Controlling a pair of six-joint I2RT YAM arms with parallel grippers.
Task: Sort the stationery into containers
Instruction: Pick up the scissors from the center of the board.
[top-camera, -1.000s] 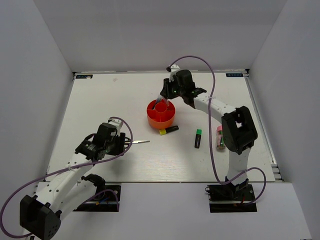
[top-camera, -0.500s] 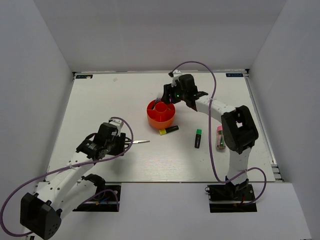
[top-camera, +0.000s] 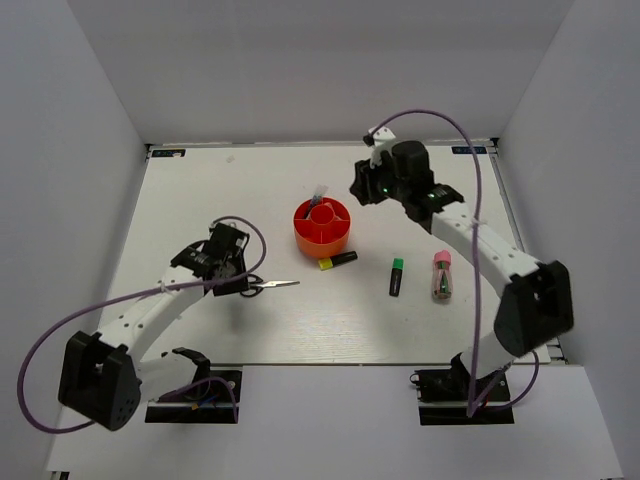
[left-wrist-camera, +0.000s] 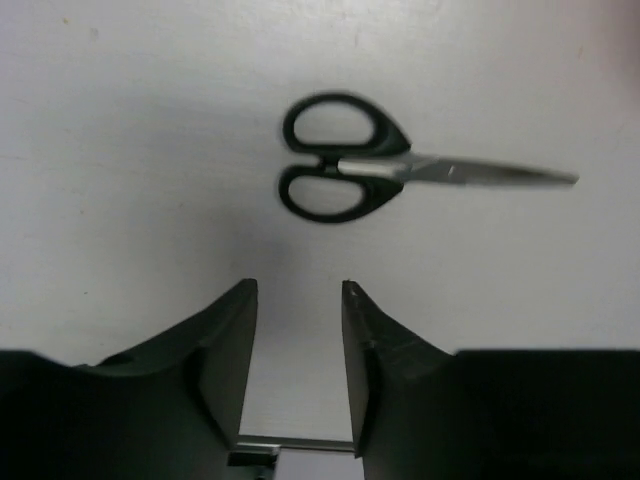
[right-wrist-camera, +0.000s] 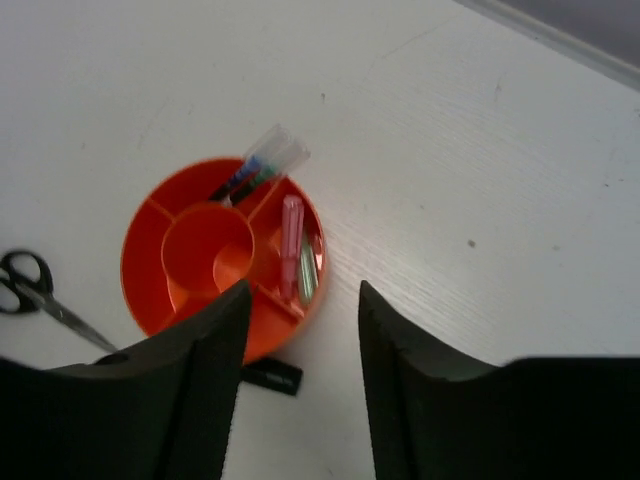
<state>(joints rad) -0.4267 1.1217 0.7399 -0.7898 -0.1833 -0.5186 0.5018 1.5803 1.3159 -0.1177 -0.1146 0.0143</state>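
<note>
The red-orange organizer (top-camera: 321, 228) stands mid-table; in the right wrist view (right-wrist-camera: 160, 290) it holds a pink highlighter (right-wrist-camera: 291, 243), a pale green highlighter (right-wrist-camera: 307, 278) and a clear tube (right-wrist-camera: 268, 160) leaning on its far rim. My right gripper (top-camera: 364, 190) is open and empty, above and to the right of the organizer. Black-handled scissors (top-camera: 270, 285) lie flat, blades pointing right. My left gripper (top-camera: 238, 282) is open and empty just left of the scissors' handles (left-wrist-camera: 340, 185). A yellow-capped marker (top-camera: 338, 260), a green-capped marker (top-camera: 396, 276) and a pink-capped tube (top-camera: 441, 275) lie on the table.
White walls enclose the table on the left, the back and the right. The left arm's purple cable (top-camera: 250, 235) loops over its wrist. The yellow-capped marker's black body (right-wrist-camera: 270, 376) lies right against the organizer's near side.
My right gripper has drawn back from over the organizer to the right, open, leaving the clear tube in it. My left wrist has shifted a little up and toward the scissors.
</note>
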